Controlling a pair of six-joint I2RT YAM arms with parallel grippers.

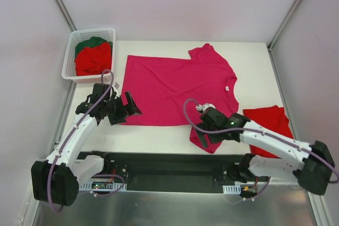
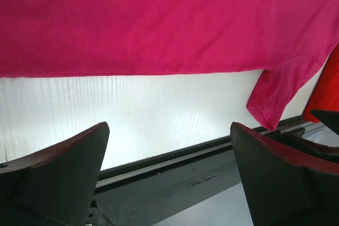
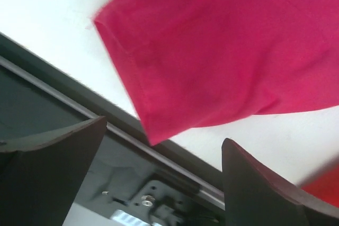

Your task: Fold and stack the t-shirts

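A magenta-pink t-shirt [image 1: 175, 80] lies spread flat on the white table, neck to the right. Its near sleeve [image 1: 204, 140] reaches the table's front edge. My left gripper [image 1: 124, 110] hangs open at the shirt's bottom-left hem corner, nothing between its fingers. In the left wrist view that gripper [image 2: 169, 130] sits over bare table just short of the hem [image 2: 159, 19]. My right gripper [image 1: 202, 133] is open above the near sleeve. In the right wrist view the sleeve [image 3: 212, 62] lies ahead of the open right gripper [image 3: 164, 133], untouched. A red t-shirt [image 1: 270, 123] lies folded at the right.
A white lattice basket [image 1: 69, 59] at the back left holds a red shirt [image 1: 94, 59] and a dark green one [image 1: 91, 42]. The black base rail [image 1: 159, 165] runs along the table's near edge. Walls enclose the table on the left, back and right.
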